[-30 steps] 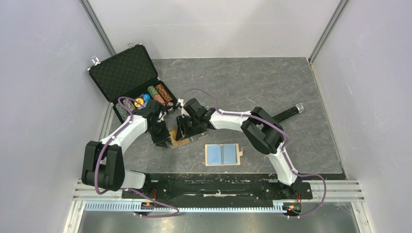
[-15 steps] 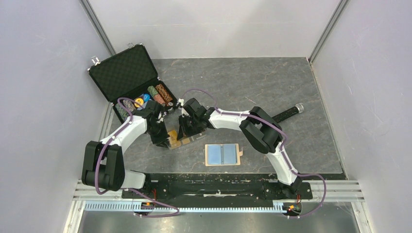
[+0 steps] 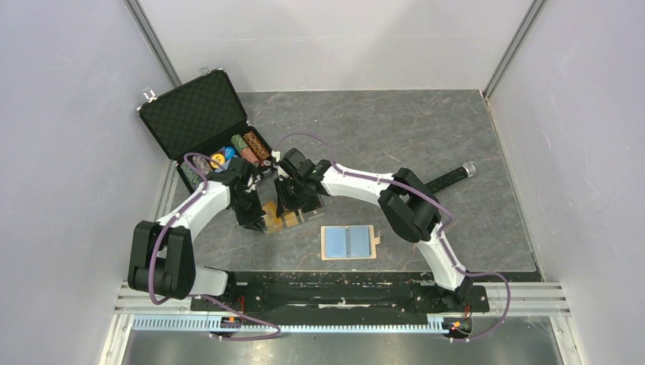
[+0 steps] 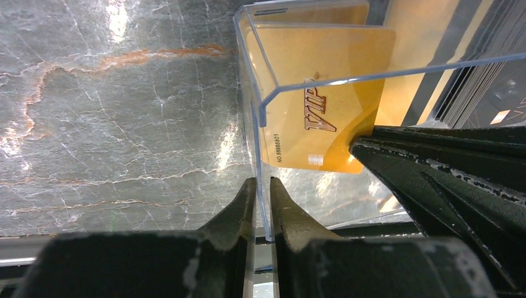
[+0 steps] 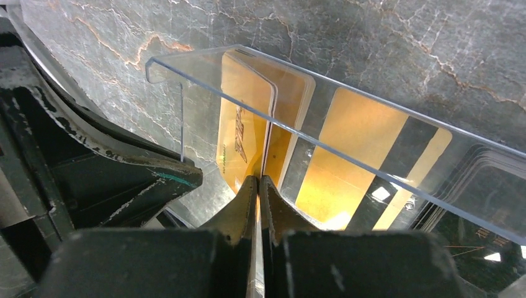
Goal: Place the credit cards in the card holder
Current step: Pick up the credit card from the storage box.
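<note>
The clear plastic box (image 3: 275, 216) stands between my two grippers, with orange-gold credit cards (image 4: 316, 93) inside. My left gripper (image 4: 260, 184) is shut on the box's thin side wall (image 4: 253, 105). My right gripper (image 5: 258, 181) is shut on the near edge of one upright gold card (image 5: 240, 133), which is partly out of the box. A second gold card with a black stripe (image 5: 366, 162) lies behind the box wall. Dark card edges (image 4: 474, 87) show at the right. The tan card holder (image 3: 348, 242) lies open, blue pockets up, to the right of and nearer than the grippers.
The open black poker-chip case (image 3: 199, 114) with its chip rows (image 3: 232, 154) stands just beyond the left gripper. A black cylindrical object (image 3: 450, 176) lies at the right. Grey walls enclose the table on three sides.
My right gripper has risen a little and shut. The box with the gold cards has stayed about as it was.
</note>
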You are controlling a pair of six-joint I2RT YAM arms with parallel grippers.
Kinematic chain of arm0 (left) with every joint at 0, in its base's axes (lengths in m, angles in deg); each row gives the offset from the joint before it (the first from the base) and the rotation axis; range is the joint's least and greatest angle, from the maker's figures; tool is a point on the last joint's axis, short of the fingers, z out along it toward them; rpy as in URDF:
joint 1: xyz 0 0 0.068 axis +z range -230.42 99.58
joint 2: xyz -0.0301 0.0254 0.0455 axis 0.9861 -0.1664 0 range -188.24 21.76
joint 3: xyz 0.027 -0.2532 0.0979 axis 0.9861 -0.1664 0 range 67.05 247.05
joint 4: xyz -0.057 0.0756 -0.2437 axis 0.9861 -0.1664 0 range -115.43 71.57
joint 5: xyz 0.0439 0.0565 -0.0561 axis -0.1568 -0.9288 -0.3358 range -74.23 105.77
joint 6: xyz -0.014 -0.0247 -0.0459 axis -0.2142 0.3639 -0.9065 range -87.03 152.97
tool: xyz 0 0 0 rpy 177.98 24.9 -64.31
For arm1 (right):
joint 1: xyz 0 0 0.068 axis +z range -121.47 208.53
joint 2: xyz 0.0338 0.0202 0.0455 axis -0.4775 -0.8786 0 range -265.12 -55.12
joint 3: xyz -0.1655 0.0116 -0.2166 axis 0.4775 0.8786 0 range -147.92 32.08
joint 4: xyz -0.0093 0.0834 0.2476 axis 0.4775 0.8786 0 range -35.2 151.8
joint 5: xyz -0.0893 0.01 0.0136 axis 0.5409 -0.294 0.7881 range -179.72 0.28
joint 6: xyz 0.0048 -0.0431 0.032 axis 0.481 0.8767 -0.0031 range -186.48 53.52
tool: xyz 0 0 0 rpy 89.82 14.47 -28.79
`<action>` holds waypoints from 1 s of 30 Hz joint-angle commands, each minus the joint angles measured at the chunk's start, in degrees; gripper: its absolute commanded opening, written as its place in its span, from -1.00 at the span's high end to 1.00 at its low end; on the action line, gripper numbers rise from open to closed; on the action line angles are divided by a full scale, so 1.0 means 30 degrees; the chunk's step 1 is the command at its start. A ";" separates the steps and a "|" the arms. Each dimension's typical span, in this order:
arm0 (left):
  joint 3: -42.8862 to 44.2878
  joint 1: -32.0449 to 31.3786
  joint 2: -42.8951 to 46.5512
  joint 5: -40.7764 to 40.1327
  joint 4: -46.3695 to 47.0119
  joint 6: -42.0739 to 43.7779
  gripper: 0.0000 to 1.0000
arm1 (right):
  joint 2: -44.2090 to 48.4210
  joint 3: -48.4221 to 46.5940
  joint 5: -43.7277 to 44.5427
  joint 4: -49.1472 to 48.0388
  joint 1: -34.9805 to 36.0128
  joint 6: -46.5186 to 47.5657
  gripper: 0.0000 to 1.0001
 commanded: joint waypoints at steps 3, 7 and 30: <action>-0.0150 0.0013 0.0251 0.0049 0.0587 0.0708 0.78 | 0.0491 -0.0815 0.0405 0.0511 -0.0037 0.0644 1.00; -0.0183 0.0012 0.0267 0.0095 0.0664 0.0688 0.78 | 0.0420 -0.0774 -0.0043 0.0126 -0.0019 0.0393 1.00; -0.0377 0.0013 0.0600 0.0078 0.0828 0.0709 0.79 | 0.0852 -0.1154 0.2979 0.2918 -0.0029 0.2489 1.00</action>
